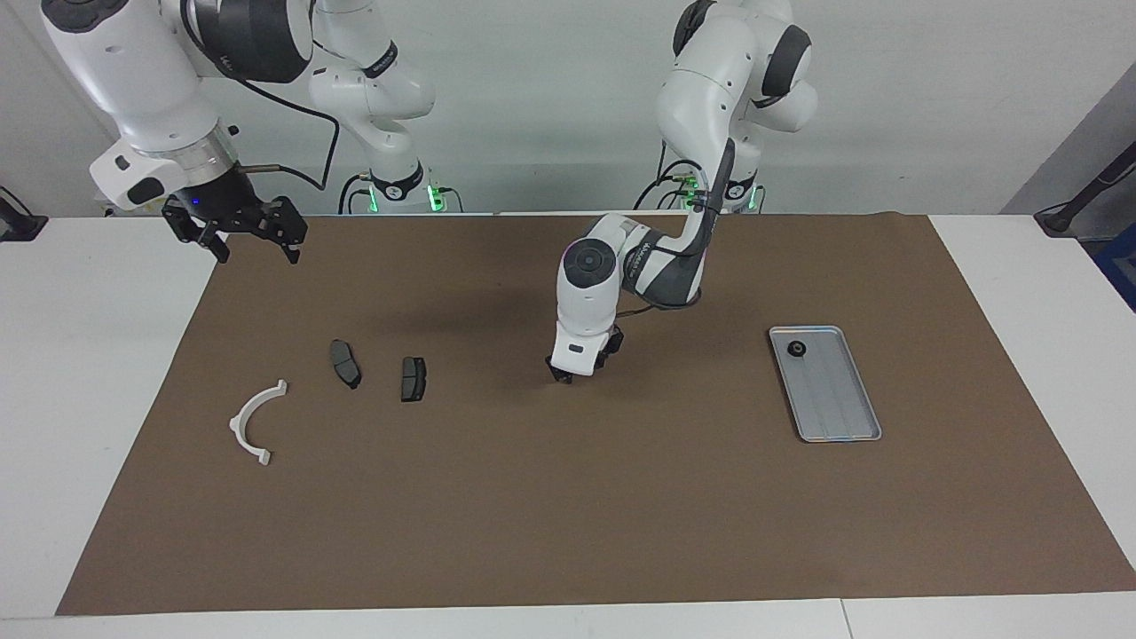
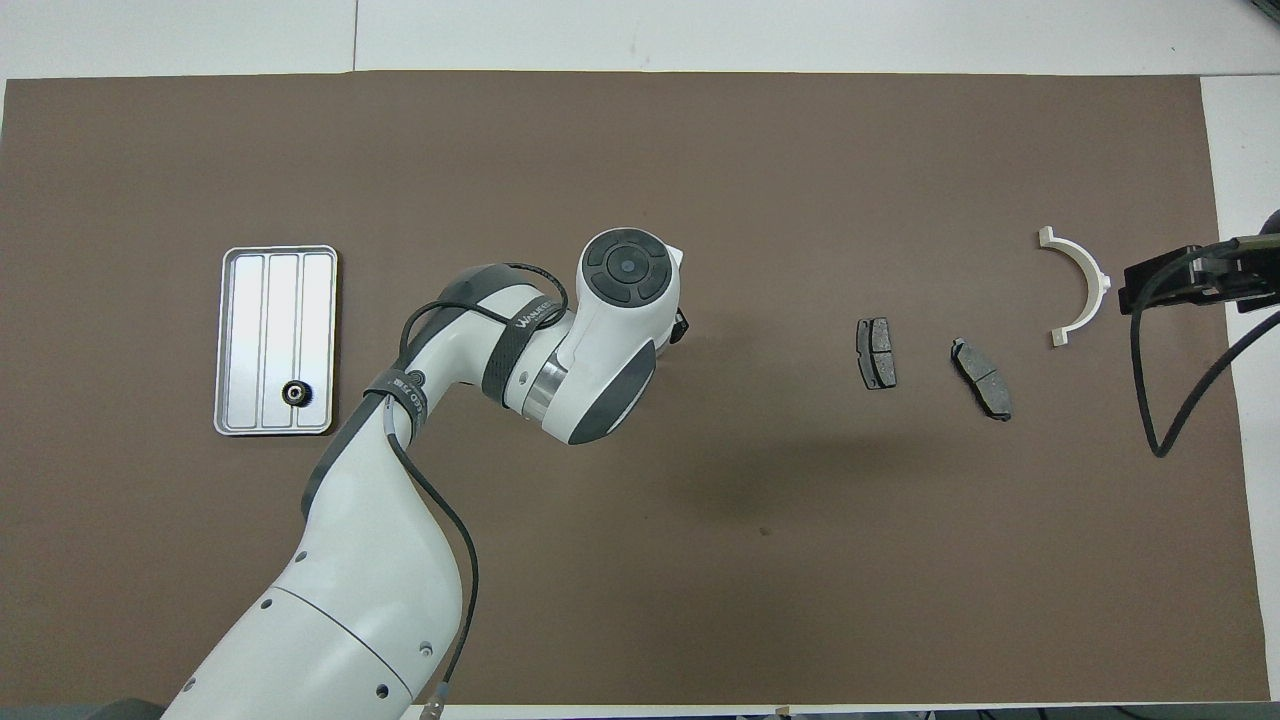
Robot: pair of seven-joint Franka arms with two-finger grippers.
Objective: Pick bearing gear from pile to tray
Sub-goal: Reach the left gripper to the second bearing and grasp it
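Black and toothed around its edge with a pale centre, one small bearing gear (image 2: 294,394) lies flat inside the tray (image 2: 240,300), in the corner nearest the robots. That tray is silver-grey metal, rectangular with rounded corners, a raised rim and lengthwise grooves, and sits on the brown mat (image 1: 568,515) toward the left arm's end of the table. Left gripper (image 1: 563,374) is lowered almost to the mat near the table's middle, well apart from the tray and the gear in it; its wrist housing covers the spot beneath it in the overhead view, and whether its fingers are open or closed on anything cannot be told. Remaining pile parts lie toward the right arm's end: two dark grey brake pads (image 1: 414,379) (image 1: 345,363) side by side, and a white curved arc piece (image 1: 253,424) closer to the mat's edge and farther from the robots. Right gripper (image 1: 257,250) waits in the air over the mat at the right arm's end, about midway between its near and far edges, jaws spread wide, holding nothing.
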